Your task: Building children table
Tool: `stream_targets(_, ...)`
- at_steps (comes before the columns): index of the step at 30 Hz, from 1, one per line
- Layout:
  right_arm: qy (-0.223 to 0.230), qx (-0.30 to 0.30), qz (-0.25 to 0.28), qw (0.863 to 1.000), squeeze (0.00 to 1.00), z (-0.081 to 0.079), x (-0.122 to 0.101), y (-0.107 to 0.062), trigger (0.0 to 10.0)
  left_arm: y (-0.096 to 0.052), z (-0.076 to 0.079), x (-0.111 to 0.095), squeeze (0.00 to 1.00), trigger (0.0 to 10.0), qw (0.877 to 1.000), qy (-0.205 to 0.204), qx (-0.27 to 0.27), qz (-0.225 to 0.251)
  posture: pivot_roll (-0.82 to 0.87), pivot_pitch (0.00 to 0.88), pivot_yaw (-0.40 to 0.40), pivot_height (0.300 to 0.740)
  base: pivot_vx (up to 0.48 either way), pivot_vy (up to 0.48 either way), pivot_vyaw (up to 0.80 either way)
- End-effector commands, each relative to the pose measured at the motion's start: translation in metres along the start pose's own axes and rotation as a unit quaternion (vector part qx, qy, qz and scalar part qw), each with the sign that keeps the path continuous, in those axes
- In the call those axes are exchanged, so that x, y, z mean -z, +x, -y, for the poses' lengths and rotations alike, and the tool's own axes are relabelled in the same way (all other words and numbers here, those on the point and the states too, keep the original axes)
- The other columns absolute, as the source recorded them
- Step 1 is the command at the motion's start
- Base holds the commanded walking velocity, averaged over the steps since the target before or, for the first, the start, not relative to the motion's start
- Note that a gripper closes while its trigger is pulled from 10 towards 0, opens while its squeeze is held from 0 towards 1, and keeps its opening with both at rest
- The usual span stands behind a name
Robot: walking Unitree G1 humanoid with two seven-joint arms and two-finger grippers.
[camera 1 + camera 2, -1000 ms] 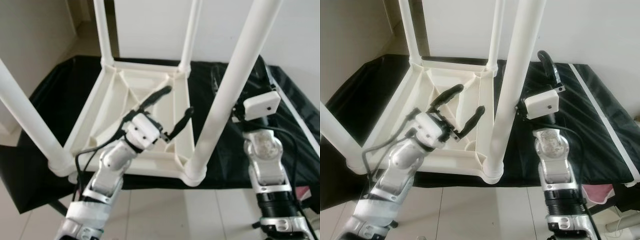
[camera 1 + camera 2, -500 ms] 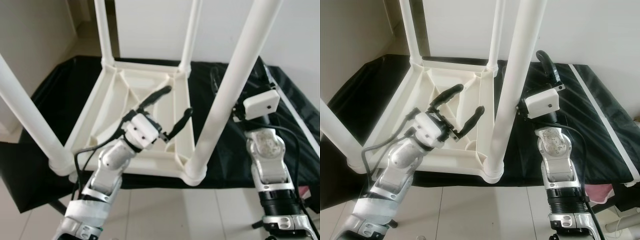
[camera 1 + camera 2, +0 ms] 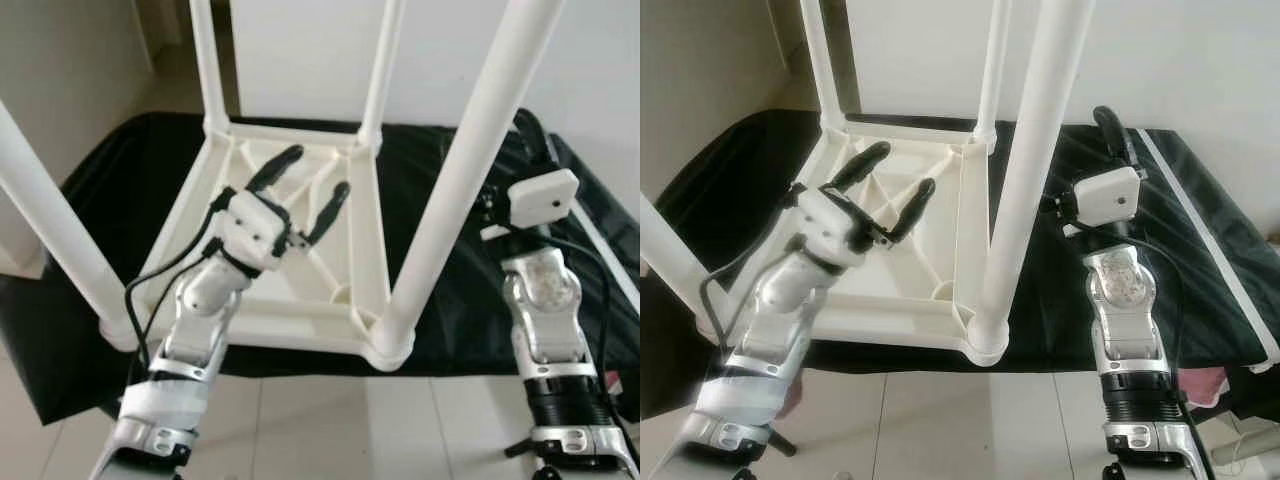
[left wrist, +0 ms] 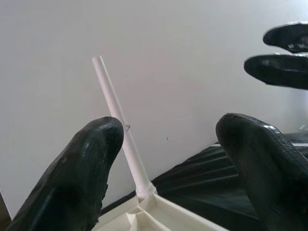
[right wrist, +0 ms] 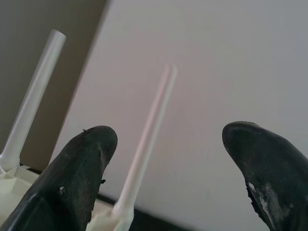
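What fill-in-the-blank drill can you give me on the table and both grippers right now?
1. The white plastic children's table lies upside down on a ____ cloth.
2. ____ white round legs, such as the near right one, stand up from its corners.
3. The left gripper hovers over the table's underside with its fingers ____.
4. The right gripper is on the ____ side of the near right leg.

Missing words: black; four; open; right

Left pincer (image 3: 308,184) raised, fingers spread, right pincer (image 5: 168,159) raised, fingers apart
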State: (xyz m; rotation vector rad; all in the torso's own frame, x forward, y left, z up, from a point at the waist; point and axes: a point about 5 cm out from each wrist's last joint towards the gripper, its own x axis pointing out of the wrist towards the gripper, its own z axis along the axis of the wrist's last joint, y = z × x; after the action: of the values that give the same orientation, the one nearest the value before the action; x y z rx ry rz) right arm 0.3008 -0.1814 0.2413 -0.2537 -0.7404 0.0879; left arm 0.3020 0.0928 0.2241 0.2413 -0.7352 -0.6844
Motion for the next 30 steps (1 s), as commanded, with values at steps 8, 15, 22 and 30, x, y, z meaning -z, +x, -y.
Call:
stream_targets(8,0.072,0.101,-0.119,0.985,0.00,0.021,0.024,-0.030,10.0,-0.016,0.024,0.008,0.00,10.0,0.996,-0.059,0.050,-0.047,0.04,0.023,-0.062,0.740,0.000,0.000,0.00)
stream_targets(15,0.048,0.064,-0.225,0.971,0.00,0.033,0.043,-0.053,10.0,-0.022,0.037,0.006,0.00,10.0,0.983,-0.121,0.117,-0.072,0.02,0.031,-0.046,0.740,0.000,0.000,0.00)
stream_targets(22,0.024,0.009,-0.280,0.960,0.00,0.031,0.044,-0.071,10.0,-0.031,0.032,0.002,0.00,10.0,0.972,-0.150,0.151,-0.099,0.01,0.043,-0.026,0.740,0.000,0.000,0.00)
stream_targets(30,0.036,-0.067,-0.325,0.943,0.00,0.034,0.043,-0.088,10.0,-0.048,0.048,0.002,0.00,10.0,0.942,-0.198,0.225,-0.154,0.00,0.055,-0.015,0.740,0.000,0.000,0.00)
